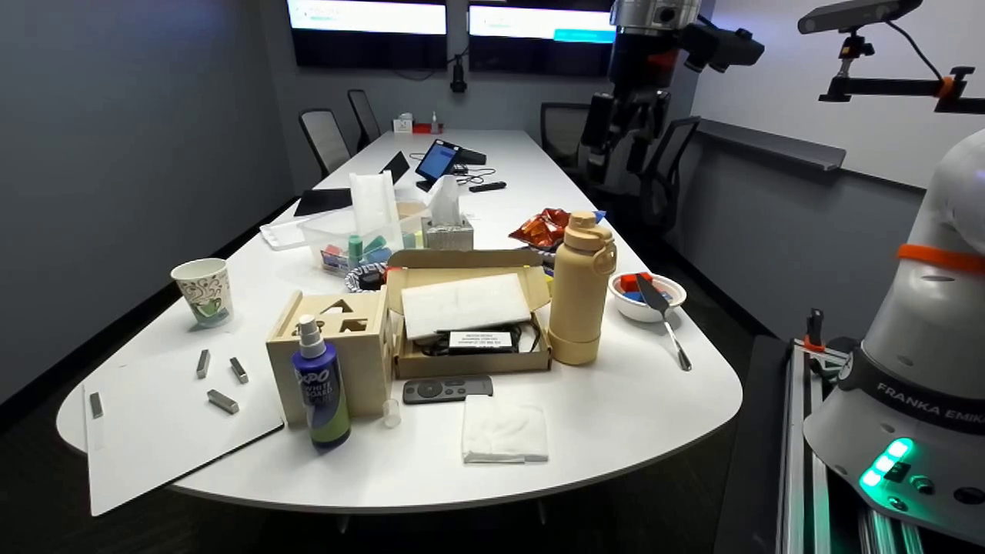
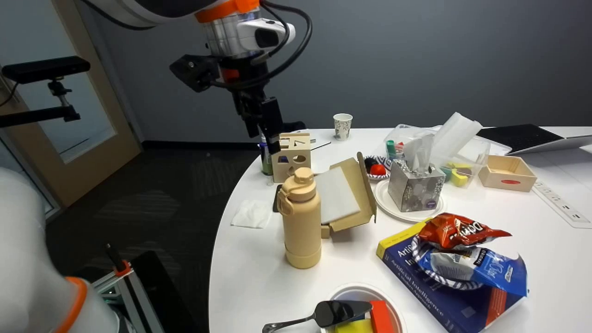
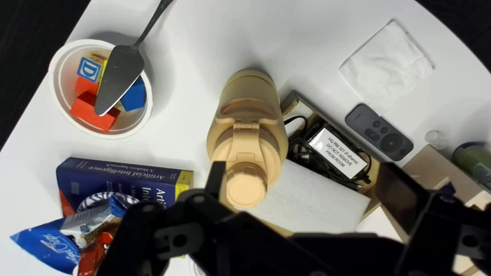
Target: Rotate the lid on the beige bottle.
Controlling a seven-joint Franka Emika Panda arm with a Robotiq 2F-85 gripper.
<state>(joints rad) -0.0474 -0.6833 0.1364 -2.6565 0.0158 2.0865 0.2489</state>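
White arm (image 1: pixel 943 308), orange bands (image 1: pixel 940 257). Black base collar (image 1: pixel 916 398) lettered FRANKA, green lights (image 1: pixel 885 463) at its 7 o'clock. From where I stand: silver flange (image 2: pixel 226 37), black cable (image 2: pixel 307 34) looping past its 3 o'clock. Gripper (image 3: pixel 305 176) matte black, grey screw heads (image 3: pixel 199 199).

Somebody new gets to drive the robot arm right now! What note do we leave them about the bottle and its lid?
Gripper: open, up in the air, holding nothing.
Things: the beige bottle stands upright on the table, beside the open cardboard box; the lid is on top.
Done: the pictures can't show whether the lid has been turned.
Left: probably bring the gripper to the lid, close on it and rotate.
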